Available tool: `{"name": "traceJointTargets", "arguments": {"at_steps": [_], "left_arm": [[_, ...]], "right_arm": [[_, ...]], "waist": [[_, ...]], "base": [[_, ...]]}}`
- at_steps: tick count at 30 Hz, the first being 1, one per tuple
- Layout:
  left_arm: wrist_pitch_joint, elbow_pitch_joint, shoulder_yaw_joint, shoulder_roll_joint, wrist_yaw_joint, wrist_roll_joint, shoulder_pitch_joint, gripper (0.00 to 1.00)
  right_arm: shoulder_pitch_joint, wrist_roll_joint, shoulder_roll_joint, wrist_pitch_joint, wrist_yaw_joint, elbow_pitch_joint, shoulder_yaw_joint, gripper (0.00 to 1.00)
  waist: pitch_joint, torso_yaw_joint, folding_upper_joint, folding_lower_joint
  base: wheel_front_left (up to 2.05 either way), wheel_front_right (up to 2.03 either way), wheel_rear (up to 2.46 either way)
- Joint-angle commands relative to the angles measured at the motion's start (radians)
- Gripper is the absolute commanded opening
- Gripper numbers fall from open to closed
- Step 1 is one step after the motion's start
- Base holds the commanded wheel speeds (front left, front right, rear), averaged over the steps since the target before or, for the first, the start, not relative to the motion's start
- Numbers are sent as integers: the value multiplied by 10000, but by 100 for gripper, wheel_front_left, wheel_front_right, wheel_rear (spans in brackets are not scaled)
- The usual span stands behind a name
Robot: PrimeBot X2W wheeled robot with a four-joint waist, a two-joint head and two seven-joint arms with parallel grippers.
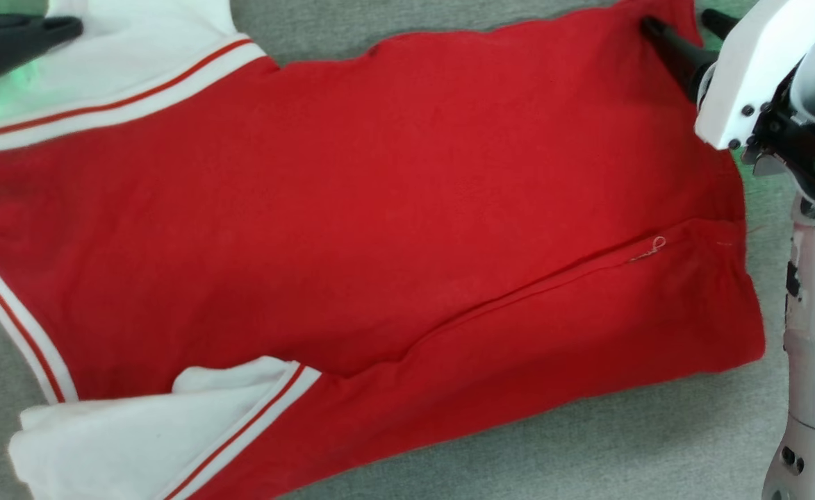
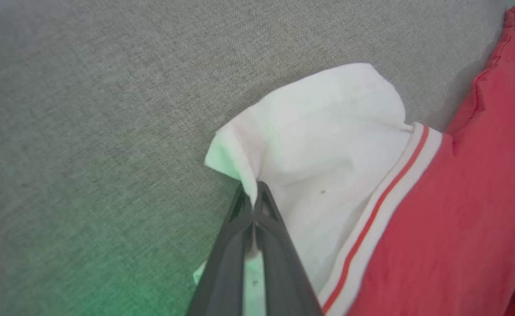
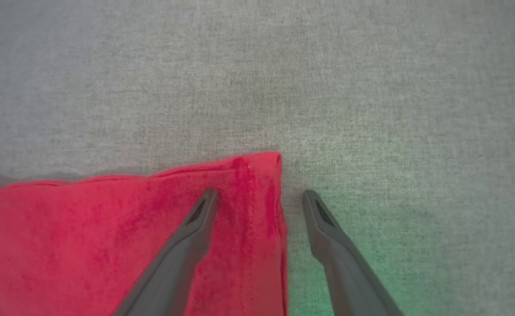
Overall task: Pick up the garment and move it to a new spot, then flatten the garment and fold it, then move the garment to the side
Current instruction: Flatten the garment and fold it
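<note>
Garment (image 1: 379, 208) laid flat, left claw (image 2: 253, 188) clamped on its white sleeve (image 2: 327, 140), right claw (image 3: 261, 194) splayed astride red corner (image 3: 257, 171)

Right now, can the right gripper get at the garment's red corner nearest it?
Probably yes. The right gripper stands open astride the garment corner's edge, one finger over red cloth, the other over the bare grey surface; nothing lies between.

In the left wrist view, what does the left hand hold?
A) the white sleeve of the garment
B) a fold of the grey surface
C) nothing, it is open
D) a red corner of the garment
A: the left hand is shut tight on a fold of the white sleeve of the garment.
</note>
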Motion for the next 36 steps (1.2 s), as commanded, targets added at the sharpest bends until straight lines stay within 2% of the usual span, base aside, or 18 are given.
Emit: {"name": "traceJointTargets", "arguments": {"at_steps": [1,7,12,16,21,27,32,36], "left_arm": [[-57,-30,-179,-16,21,-58,124,0],[-670,-285,-109,-215,20,-332,199,0],[-1553,-766,172,-420,20,-839,457,0],[-2255,-1672,418,-308,20,-1138,908,0],[-3157,-3223,550,260,20,-1150,1840,0],[-4756,-5194,271,1274,20,-706,3352,0],[-6398,-6229,-210,2012,20,-116,4673,0],[-7597,-6593,-516,2357,20,343,5823,0]], "right_arm": [[2,-45,67,-4,-12,198,-28,0],[-1,-272,56,-32,-12,140,-170,0],[286,-491,40,-56,-12,-465,-251,0],[892,-547,-8,359,-12,-1369,-137,0],[2033,-46,-561,1170,-12,-2738,-181,0],[3878,819,-1262,2021,-12,-4241,-714,0],[5423,1608,-1634,2039,-12,-5135,-1229,0],[6546,2027,-1818,1812,-12,-5551,-1548,0]], "waist": [[67,159,0,0],[-183,468,0,0],[-822,909,0,0],[-1427,1291,0,0],[-2066,1687,0,0],[-2527,2030,0,0],[-2678,2252,0,0],[-2715,2353,0,0]], "base": [[0,0,0],[0,0,0],[0,0,0],[0,0,0],[0,0,0],[0,0,0],[0,0,0],[0,0,0]]}}
